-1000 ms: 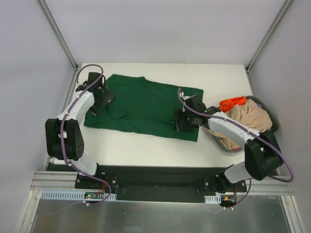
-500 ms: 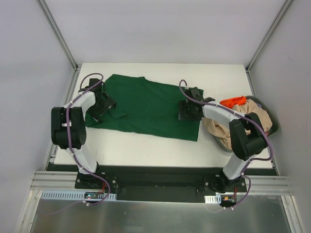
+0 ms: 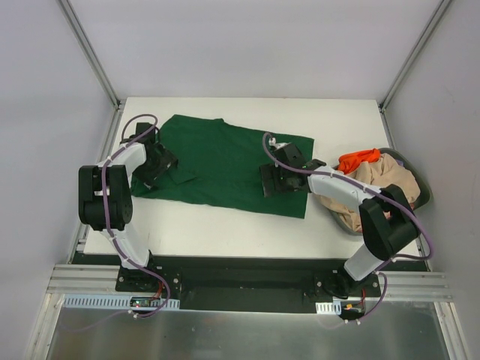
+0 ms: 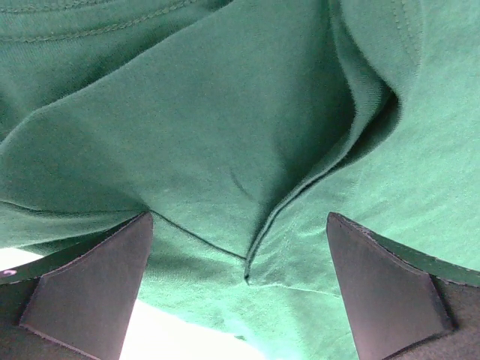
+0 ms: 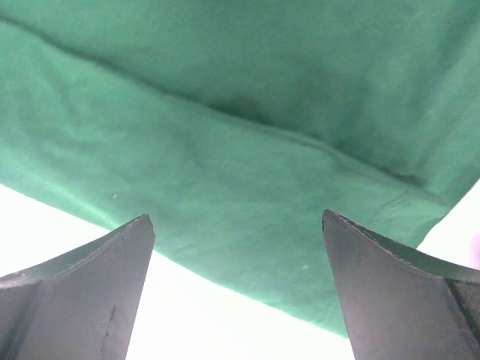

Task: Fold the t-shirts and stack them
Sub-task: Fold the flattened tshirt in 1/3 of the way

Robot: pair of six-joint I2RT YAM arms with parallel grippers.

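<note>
Green t-shirt [image 3: 221, 161] lies flat — left tool [image 4: 240, 219] and right tool [image 5: 237, 217] both spread wide over it.

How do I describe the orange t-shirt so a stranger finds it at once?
On the white table, far right, sits a dark round basket. The orange cloth t-shirt lies bunched at its far left rim, the only bright piece beside the beige cloth.

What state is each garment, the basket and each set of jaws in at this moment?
green t-shirt: spread flat on the table, near side folded in, creased by one sleeve.
beige t-shirt: crumpled in the basket.
orange t-shirt: bunched, in the basket too.
basket: holds both crumpled shirts.
left gripper: jaws open, empty, over green cloth.
right gripper: jaws open, empty, over the shirt's edge.
</note>
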